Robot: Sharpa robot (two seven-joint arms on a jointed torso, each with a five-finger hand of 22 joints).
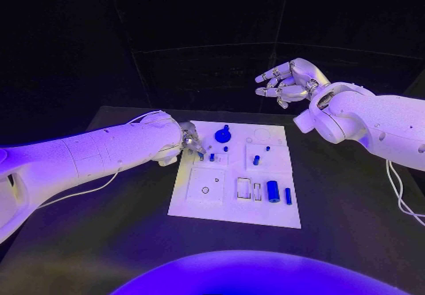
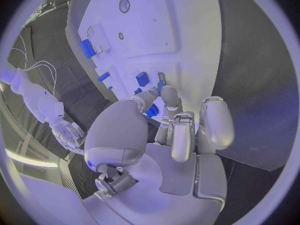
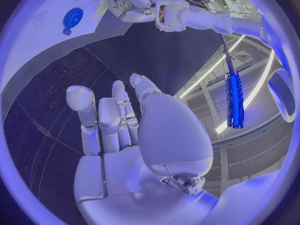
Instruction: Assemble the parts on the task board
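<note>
1 task board (image 1: 232, 206), 2 hands, about 7 blue parts (image 1: 274, 191).

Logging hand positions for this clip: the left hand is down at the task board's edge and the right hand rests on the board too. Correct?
Not quite. The right hand is raised off the table beyond the task board, holding nothing, as the head view shows. The left hand is indeed down at the board's edge.

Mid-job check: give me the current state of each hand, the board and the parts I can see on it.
left hand: low at the task board's left edge, fingertips at a small blue part; a grip cannot be confirmed.
right hand: raised beyond the board's far right corner, fingers loosely curled, holding nothing.
task board: flat on the table.
blue gear: lying near the far edge.
blue cylinder: lying in the near right area.
</note>
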